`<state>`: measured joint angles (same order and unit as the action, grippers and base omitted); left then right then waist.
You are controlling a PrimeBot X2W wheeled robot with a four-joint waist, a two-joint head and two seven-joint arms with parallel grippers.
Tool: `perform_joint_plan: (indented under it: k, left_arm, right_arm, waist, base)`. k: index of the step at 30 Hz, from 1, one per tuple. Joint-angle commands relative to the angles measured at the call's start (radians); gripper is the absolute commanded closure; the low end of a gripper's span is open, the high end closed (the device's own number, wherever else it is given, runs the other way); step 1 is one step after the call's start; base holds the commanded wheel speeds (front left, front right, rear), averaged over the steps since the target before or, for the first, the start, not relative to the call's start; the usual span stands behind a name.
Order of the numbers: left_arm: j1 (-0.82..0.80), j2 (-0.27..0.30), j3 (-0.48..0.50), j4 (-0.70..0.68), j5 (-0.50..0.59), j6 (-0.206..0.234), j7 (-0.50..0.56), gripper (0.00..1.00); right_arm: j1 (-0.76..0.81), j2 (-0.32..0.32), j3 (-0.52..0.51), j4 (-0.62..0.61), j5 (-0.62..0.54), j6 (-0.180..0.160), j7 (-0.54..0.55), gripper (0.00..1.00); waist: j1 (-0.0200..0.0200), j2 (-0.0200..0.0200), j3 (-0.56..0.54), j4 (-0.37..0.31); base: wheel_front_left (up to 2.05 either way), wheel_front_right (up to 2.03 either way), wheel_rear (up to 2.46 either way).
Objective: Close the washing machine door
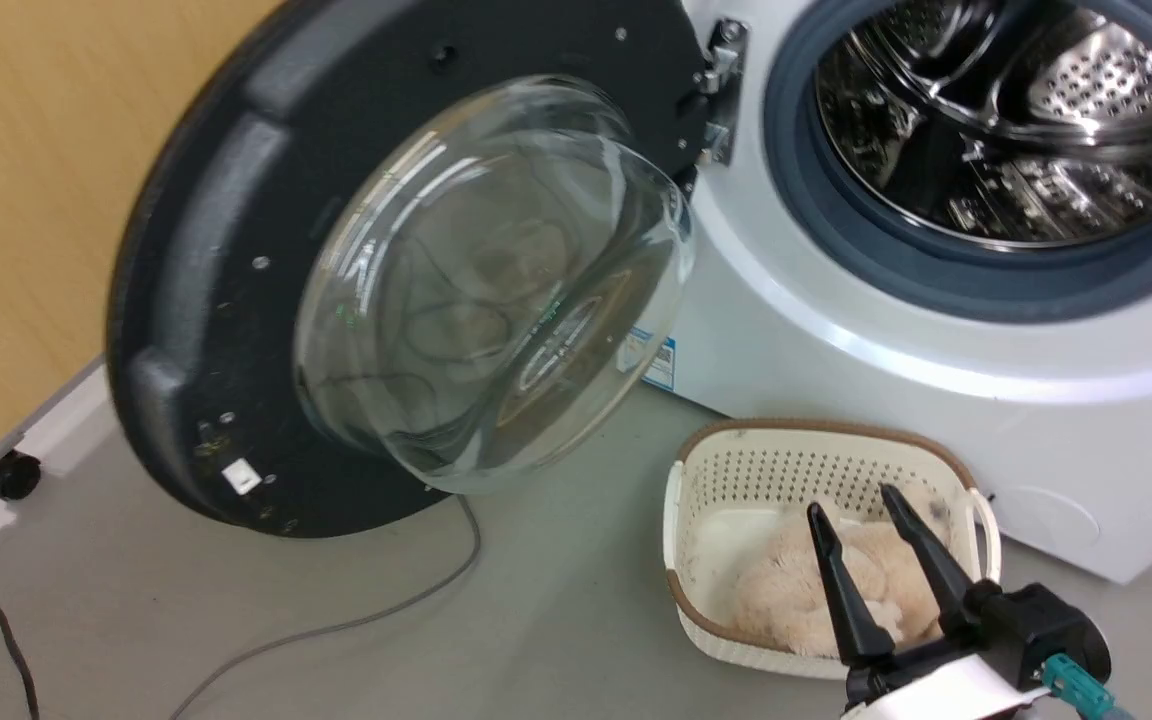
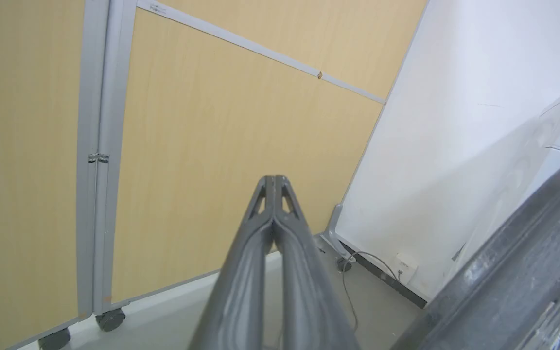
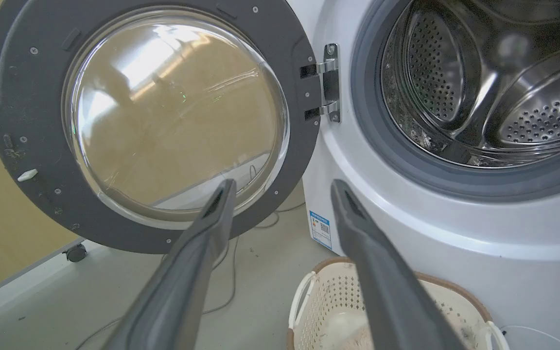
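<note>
The door (image 1: 196,250) stands swung wide open, well clear of the washer (image 1: 836,340). It hangs on the hinge (image 1: 721,90), which is fixed to the washer's front just left of the drum (image 1: 1016,120) mouth. Its inner face, with the bulging glass window (image 1: 496,290), is turned out from the washer toward the robot. The grey gasket (image 1: 836,240) rings the drum mouth. A small label (image 1: 658,360) sits low on the washer's front, below the hinge.

A basket (image 1: 726,470) rests on the floor (image 1: 556,620) just in front of the washer, under the drum mouth, with a pale plush (image 1: 796,590) inside it. The right end effector (image 1: 853,502) hovers over the basket in front of the washer. Its fingers are spread apart with nothing between them, and they aim at the washer's front between door and drum.

The left end effector (image 2: 272,177) is out beyond the washer's left side, on the door's outer side. Its fingers are pressed together tip to tip and grip nothing, and they point at a wooden partition (image 2: 202,146). In the left wrist view the door's dark rim passes nearby, but I cannot tell whether the two touch.

A cable (image 1: 386,610) trails over the floor from under the door, away from the washer.
</note>
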<state>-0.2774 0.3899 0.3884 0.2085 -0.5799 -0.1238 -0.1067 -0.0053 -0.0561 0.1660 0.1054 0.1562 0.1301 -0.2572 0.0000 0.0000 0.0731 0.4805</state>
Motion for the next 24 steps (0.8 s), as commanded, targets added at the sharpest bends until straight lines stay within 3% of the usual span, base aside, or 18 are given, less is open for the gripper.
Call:
perform_joint_plan:
  k: [1, 9, 14, 18, 24]
  left_arm:
    - [-0.031, 0.013, 0.008, 0.040, -0.034, -0.005, 0.019, 1.00]
    - [-0.211, 0.070, 0.071, 0.311, -0.379, -0.007, 0.289, 1.00]
    - [-0.277, 0.063, 0.103, 0.426, -0.555, -0.007, 0.496, 1.00]
    - [-0.288, 0.055, 0.096, 0.458, -0.643, -0.006, 0.659, 1.00]
    - [-0.240, 0.036, 0.061, 0.395, -0.723, -0.006, 0.850, 1.00]
  right_arm:
    - [-0.020, -0.005, -0.001, -0.004, -0.004, 0.001, -0.005, 0.00]
    - [-0.047, -0.014, 0.009, -0.002, -0.012, 0.001, -0.005, 0.00]
    - [-0.055, -0.015, 0.012, -0.001, -0.012, 0.001, -0.005, 0.00]
    - [-0.059, -0.015, 0.015, 0.002, -0.011, 0.001, -0.005, 0.00]
    - [-0.069, -0.014, 0.003, 0.004, -0.007, 0.001, -0.005, 0.00]
  waist:
    - [0.0000, 0.0000, 0.018, -0.016]
    - [0.0000, 0.0000, 0.063, -0.051]
    - [0.0000, 0.0000, 0.075, -0.061]
    - [0.0000, 0.0000, 0.076, -0.067]
    - [0.0000, 0.0000, 0.066, -0.075]
  base:
    - [0.00, 0.00, 0.00]
    - [0.00, 0.00, 0.00]
    - [0.00, 0.00, 0.00]
    - [0.00, 0.00, 0.00]
    - [0.00, 0.00, 0.00]
